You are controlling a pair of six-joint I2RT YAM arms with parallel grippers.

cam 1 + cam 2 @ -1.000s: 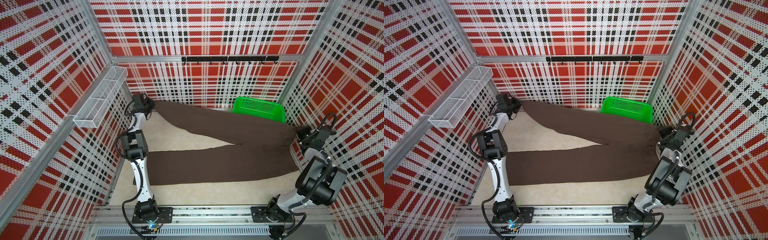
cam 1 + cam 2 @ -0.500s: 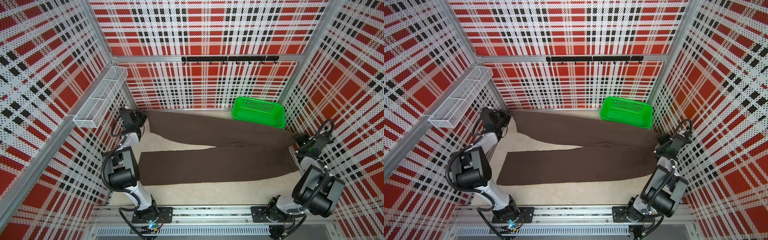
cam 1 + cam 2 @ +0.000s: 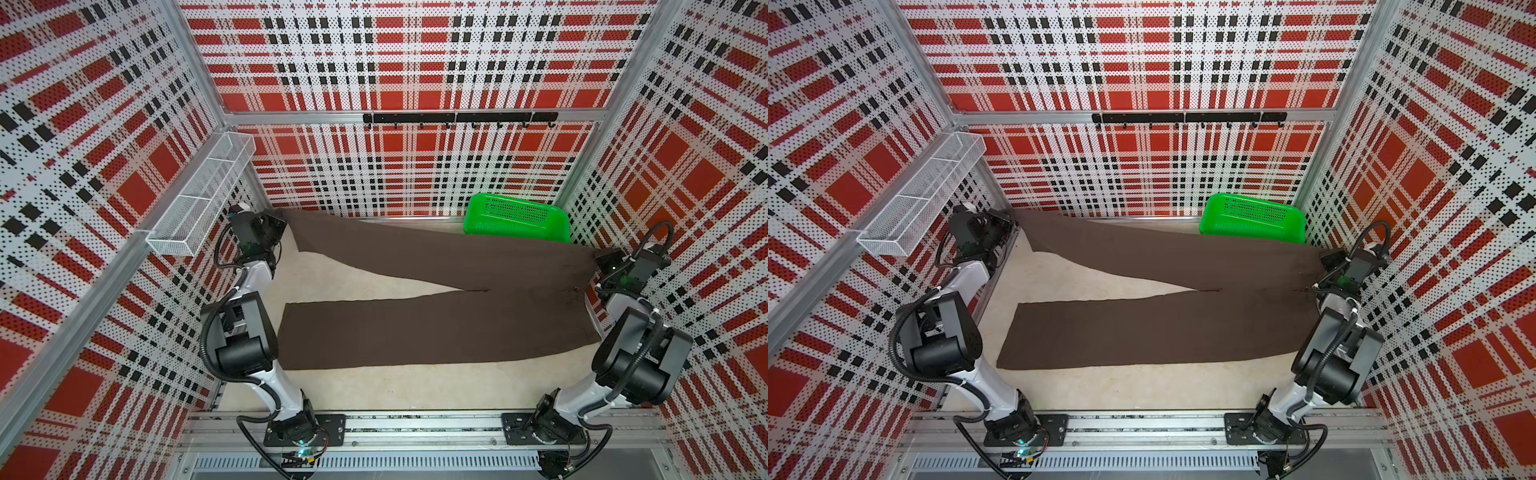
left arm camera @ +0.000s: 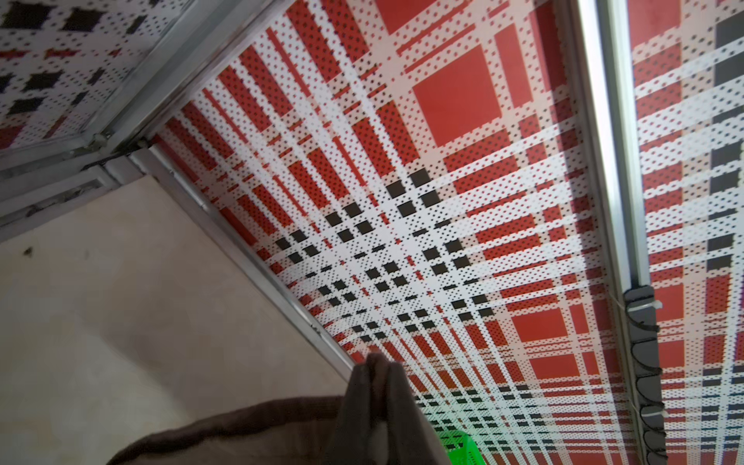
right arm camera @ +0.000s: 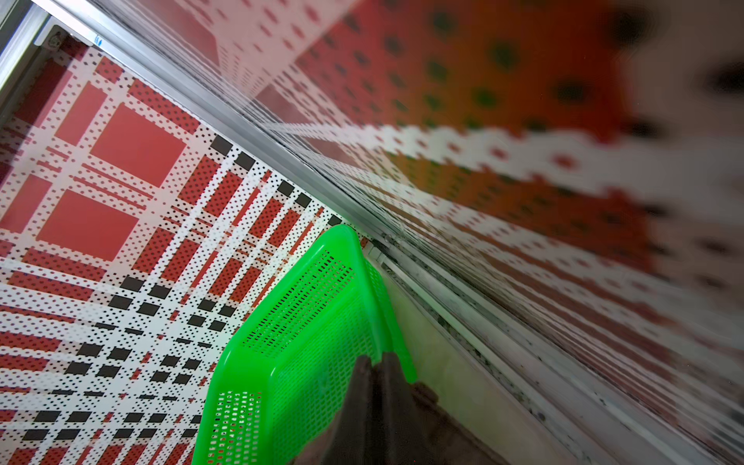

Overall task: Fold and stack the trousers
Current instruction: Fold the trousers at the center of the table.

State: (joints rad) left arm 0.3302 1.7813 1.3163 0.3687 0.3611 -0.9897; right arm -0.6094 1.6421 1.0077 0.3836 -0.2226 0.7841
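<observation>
Trousers (image 3: 436,320) lie lengthwise across the tabletop (image 3: 374,386), waist at the right, hems at the left, legs splayed in a V that opens leftward; both top views agree. The near leg is flat on the tabletop. The far leg runs to the far-left corner, where its hem corner is lifted off the surface. Left tool (image 3: 281,221) sits in that corner, clamped on the hem; the left wrist view shows it closed with brown cloth pinched between and draped over the fingers (image 4: 364,402). Right tool (image 3: 598,261) is at the right wall, clamped on the far corner of the waistband, which is also raised; the right wrist view shows it shut on brown fabric (image 5: 372,366). Green basket (image 3: 515,216) is in the far-right corner, just behind the waist end; the cloth edge hides its near base, and I can't tell whether they touch. Wire shelf (image 3: 203,195) hangs on the left wall above the left arm. Black hook rail (image 3: 457,118) is on the far wall, well above everything.
</observation>
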